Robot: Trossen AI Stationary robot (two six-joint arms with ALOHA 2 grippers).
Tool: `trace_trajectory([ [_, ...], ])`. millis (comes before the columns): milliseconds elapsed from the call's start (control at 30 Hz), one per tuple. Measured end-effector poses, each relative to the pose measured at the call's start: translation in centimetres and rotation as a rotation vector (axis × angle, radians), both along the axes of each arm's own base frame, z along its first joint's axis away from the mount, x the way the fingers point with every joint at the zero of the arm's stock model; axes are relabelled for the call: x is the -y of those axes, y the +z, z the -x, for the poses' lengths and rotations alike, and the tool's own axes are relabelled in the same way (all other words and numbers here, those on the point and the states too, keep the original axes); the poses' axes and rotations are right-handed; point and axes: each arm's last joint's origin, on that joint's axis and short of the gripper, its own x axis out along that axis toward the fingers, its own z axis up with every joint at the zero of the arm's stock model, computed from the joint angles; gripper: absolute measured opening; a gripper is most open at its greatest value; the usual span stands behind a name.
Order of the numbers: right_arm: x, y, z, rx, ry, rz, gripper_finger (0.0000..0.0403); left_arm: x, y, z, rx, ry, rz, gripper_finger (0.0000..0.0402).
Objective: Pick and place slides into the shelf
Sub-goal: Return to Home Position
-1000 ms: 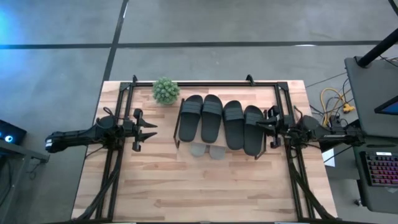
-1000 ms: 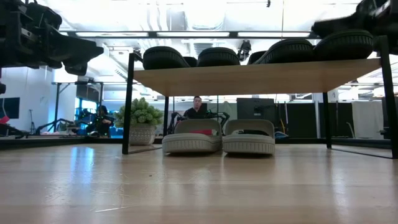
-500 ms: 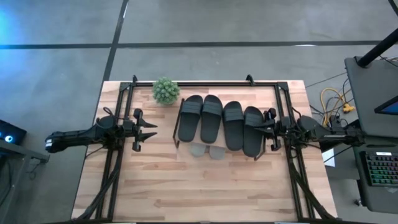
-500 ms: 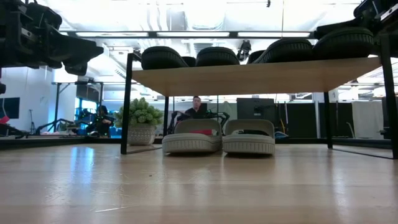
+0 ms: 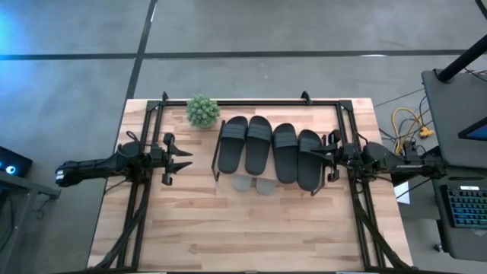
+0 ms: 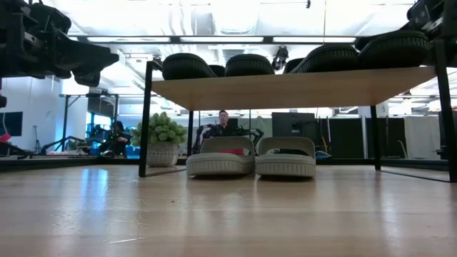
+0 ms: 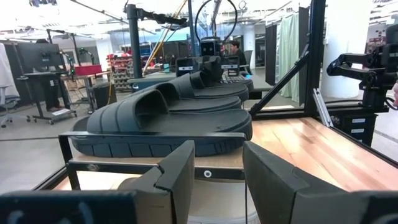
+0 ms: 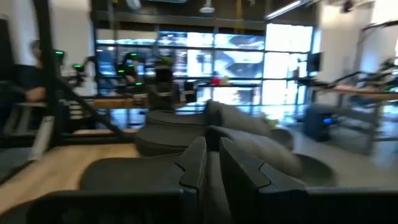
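**A:** The right gripper [image 8: 211,152] is heading home. How should it be going?

**B:** Slowly up and back, not bumping the black slides [image 5: 258,144] lying on the shelf [image 6: 285,89]. Its fingers are almost shut and holding nothing.

**A:** And the left gripper [image 7: 217,152]?

**B:** It's waiting at the left, open. The grey slides [image 6: 220,163] are sitting under the shelf. The right gripper is showing less in the low view than before.
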Motion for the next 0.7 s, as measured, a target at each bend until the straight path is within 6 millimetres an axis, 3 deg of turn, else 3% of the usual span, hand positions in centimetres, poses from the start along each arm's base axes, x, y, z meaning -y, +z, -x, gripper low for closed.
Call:
trace_trajectory([
  [267,0.11,0.88,0.19,0.097,-0.045,0.025,0.0038,0.0,0.0,-0.01,-0.001,0.0,0.0,0.0123],
  [700,0.09,1.0,0.2,0.139,0.013,-0.209,0.0038,0.0,0.0,-0.01,-0.001,0.0,0.0,0.0123],
])
